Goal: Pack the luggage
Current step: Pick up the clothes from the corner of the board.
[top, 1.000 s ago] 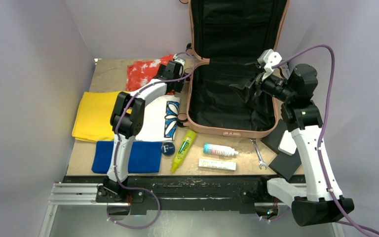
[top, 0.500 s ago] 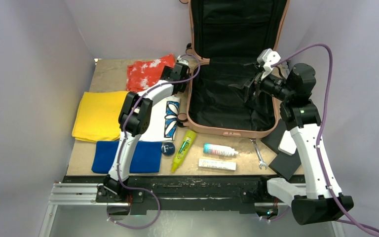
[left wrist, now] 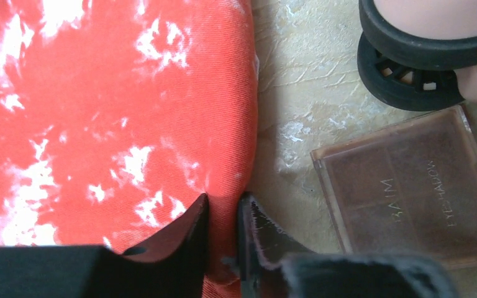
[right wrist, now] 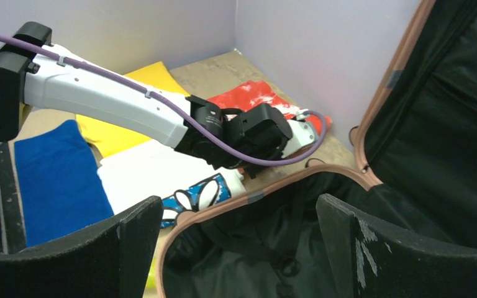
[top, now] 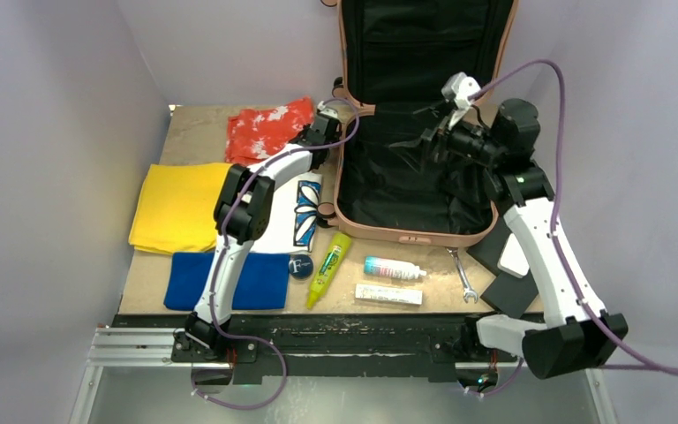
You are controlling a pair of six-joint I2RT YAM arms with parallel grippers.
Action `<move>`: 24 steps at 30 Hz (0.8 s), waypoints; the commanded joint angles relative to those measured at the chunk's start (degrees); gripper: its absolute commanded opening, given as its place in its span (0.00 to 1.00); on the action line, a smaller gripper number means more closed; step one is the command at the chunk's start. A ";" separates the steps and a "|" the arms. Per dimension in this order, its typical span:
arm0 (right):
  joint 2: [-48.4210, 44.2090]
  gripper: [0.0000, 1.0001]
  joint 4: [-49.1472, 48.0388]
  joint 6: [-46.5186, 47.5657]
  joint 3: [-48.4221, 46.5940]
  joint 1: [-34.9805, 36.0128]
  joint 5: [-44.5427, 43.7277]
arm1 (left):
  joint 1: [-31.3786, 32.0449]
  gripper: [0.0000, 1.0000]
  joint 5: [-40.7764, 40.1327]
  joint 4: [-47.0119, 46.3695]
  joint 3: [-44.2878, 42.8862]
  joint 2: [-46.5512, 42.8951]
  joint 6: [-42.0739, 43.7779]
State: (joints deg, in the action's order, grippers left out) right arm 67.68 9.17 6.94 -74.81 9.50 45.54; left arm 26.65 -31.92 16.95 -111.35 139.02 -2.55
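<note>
The luggage (top: 406, 236), a big salmon-pink suitcase with black lining, lies open at the back centre, its lid propped against the wall. Its rim (right wrist: 273, 186) and one wheel (left wrist: 410, 81) show in the wrist views. A red cloth with white blotches (top: 265, 128) lies left of it on the table. My left gripper (left wrist: 222, 202) is shut on the right edge of that red cloth (left wrist: 112, 112), with a fold pinched between the fingers. My right gripper (right wrist: 239, 208) hangs open over the suitcase's lower half (top: 419, 146), holding nothing.
A brown eyeshadow palette (left wrist: 410, 186) lies between cloth and suitcase. Near the front lie a yellow cloth (top: 177, 208), a blue cloth (top: 229, 281), a white flower-print cloth (top: 291, 212), a yellow-green tube (top: 329, 265), a spray bottle (top: 393, 268), a wrench (top: 462, 274) and black pads (top: 508, 265).
My left gripper has closed from wide open onto the red cloth's edge. My right arm has shifted slightly left over the open suitcase, still open.
</note>
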 commanded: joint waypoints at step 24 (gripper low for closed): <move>49.35 0.94 -5.12 -39.07 -44.01 11.99 -17.75 | -17.20 0.00 37.15 -0.55 0.43 -19.05 -7.33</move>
State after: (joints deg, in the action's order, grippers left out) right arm 114.48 1.56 -27.88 -111.50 18.96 29.87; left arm 9.34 -1.61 22.52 -111.81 128.66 -7.22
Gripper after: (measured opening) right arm 0.932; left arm 0.095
